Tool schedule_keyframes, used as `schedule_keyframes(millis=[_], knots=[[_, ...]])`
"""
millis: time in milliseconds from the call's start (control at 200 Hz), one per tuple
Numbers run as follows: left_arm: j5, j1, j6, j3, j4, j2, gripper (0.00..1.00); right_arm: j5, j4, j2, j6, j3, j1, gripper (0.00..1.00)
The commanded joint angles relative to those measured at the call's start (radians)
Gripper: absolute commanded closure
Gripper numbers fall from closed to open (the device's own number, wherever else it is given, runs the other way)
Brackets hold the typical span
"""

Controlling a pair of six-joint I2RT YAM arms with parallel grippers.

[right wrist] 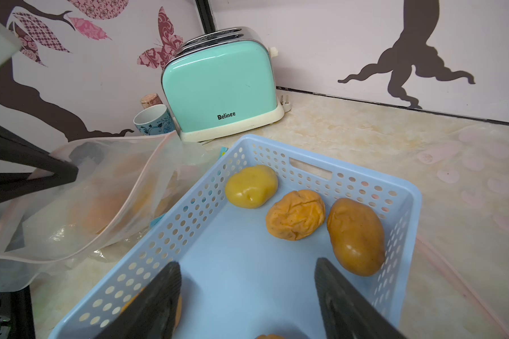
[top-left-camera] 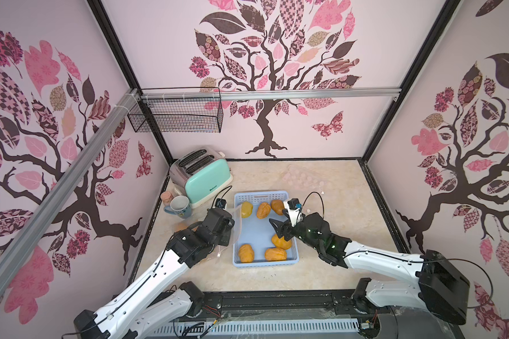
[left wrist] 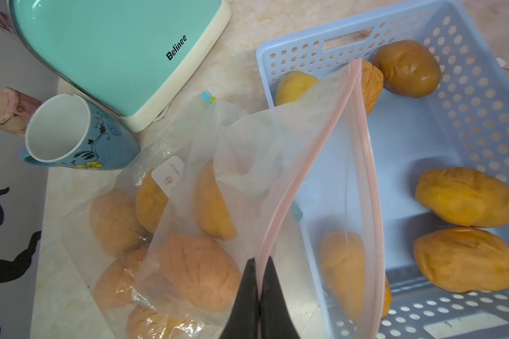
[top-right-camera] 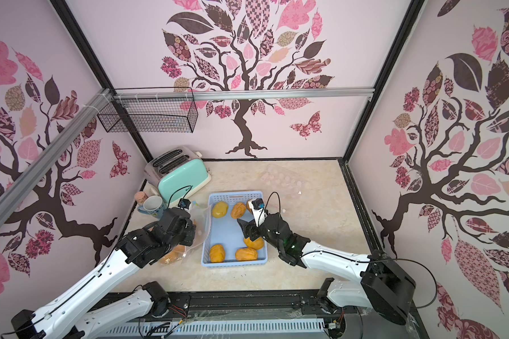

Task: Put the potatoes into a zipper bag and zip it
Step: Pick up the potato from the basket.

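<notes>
**Left claw** [left wrist: 260, 264]: pressed together on the pink zip rim of the zipper bag [left wrist: 247, 141], holding one lip of the open mouth up.

**Zipper bag:** clear and unzipped. It lies on the desk [top-left-camera: 350, 205] just left of the basket [top-left-camera: 260, 194], and its raised mouth leans over the basket's left wall.

**Potatoes** [left wrist: 200, 273], **bagged:** at least five orange ones show through the film. They are piled on the desk directly under and to the left of the left claw.

**Right claw** [right wrist: 247, 273]: spread wide and holding nothing, hanging over the middle of the basket.

**Potatoes, loose in the basket:** six.
- **Far end:** three sit in a row just beyond the right claw: a yellow potato [top-left-camera: 246, 209], a wrinkled orange potato [top-left-camera: 263, 210] and a tan potato [top-left-camera: 277, 206].
- **Near end:** one potato [top-left-camera: 281, 241] lies beneath the right claw and is partly hidden by it. Another potato [top-left-camera: 245, 253] sits by the left wall, with a last potato [top-left-camera: 275, 254] to its right.

**Toaster** [top-left-camera: 206, 179]: mint green, at the far left of the desk.

**Mug** [top-left-camera: 179, 206]: blue with a floral pattern, just in front of the toaster and well left of the basket.
</notes>
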Motion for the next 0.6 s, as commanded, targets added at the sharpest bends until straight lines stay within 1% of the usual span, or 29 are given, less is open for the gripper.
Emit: schedule_keyframes(millis=[0,85,160,260,335,390,535,595], knots=[[0.059,0.012,-0.003,-0.037,0.063,-0.048,1.0,-0.051,-0.082,0.023,-0.015,0.062,0.002,0.25],[0.065,0.014,0.0,-0.05,0.072,-0.075,1.0,-0.093,-0.212,0.029,-0.04,0.122,0.003,0.24],[0.069,0.014,-0.001,-0.058,0.077,-0.091,1.0,-0.095,-0.344,0.03,-0.041,0.175,0.003,0.24],[0.078,0.013,0.0,-0.061,0.079,-0.091,1.0,-0.137,-0.569,0.025,-0.08,0.258,0.002,0.22],[0.083,0.014,0.0,-0.06,0.079,-0.085,1.0,-0.135,-0.73,0.028,-0.121,0.323,0.003,0.22],[0.084,0.013,-0.002,-0.06,0.077,-0.089,1.0,-0.108,-0.836,0.034,-0.136,0.37,0.002,0.22],[0.084,0.014,0.0,-0.064,0.079,-0.103,1.0,-0.063,-1.032,0.041,-0.197,0.46,0.002,0.22],[0.089,0.014,0.0,-0.065,0.082,-0.102,1.0,-0.071,-1.119,0.042,-0.257,0.491,0.003,0.21]])
